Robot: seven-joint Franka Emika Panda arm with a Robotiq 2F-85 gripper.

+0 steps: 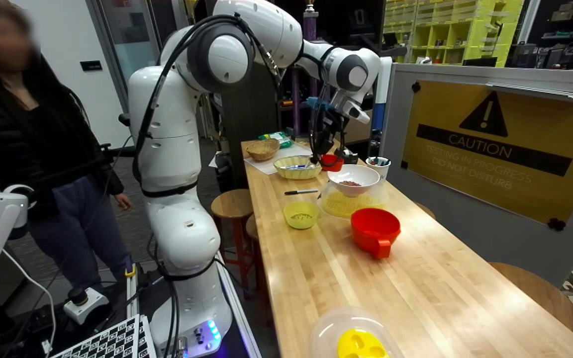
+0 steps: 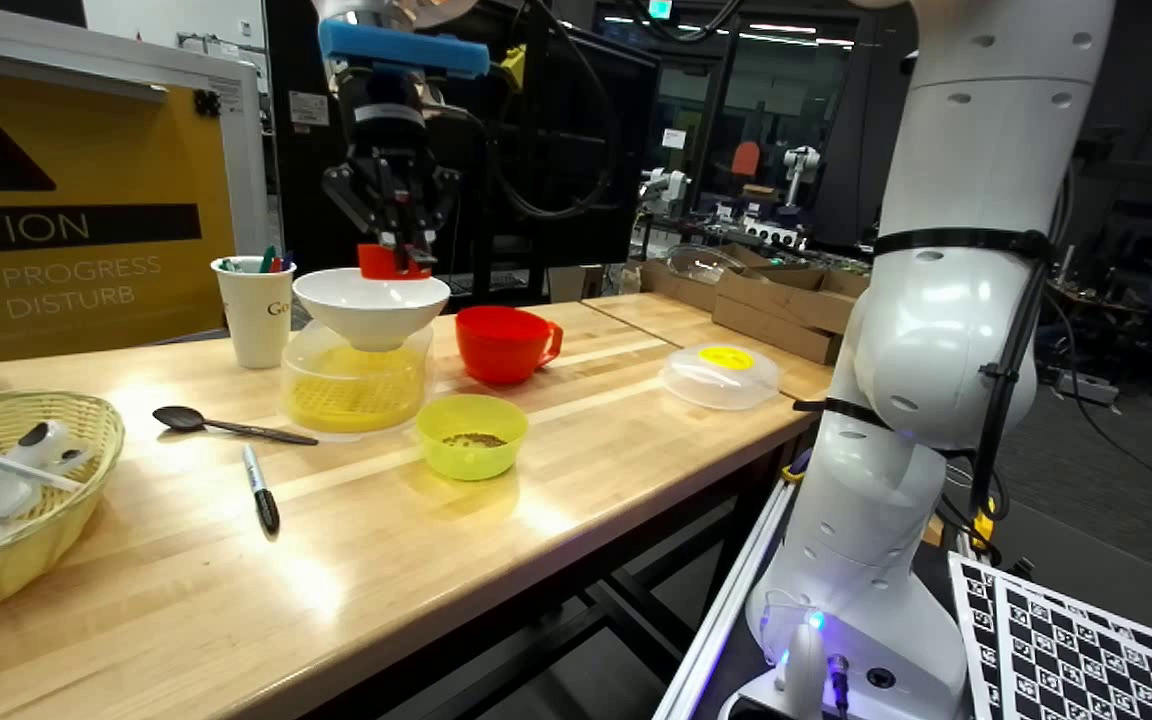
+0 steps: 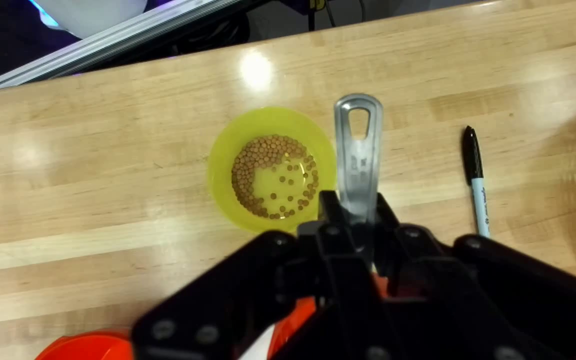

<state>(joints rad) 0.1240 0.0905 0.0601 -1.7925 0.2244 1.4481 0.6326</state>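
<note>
Scoop point(image 2: 376, 262), red w/ flat metal handle point(image 3: 359, 170), hangs nr. white bowl point(image 2: 366, 315) (over or beside, can't tell); our gripper point(image 3: 356, 212) pinches the handle; we'd guess light, stiff, slick, apt to swivel; best hold prob. mid-handle, close in for balance.

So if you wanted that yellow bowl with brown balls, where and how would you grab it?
Probably the rim of the yellow bowl, from straight above: the wall flares to an open top and the brown balls lie low, so it could be pinched inside and out. The tool would first have to release the metal handle.
</note>
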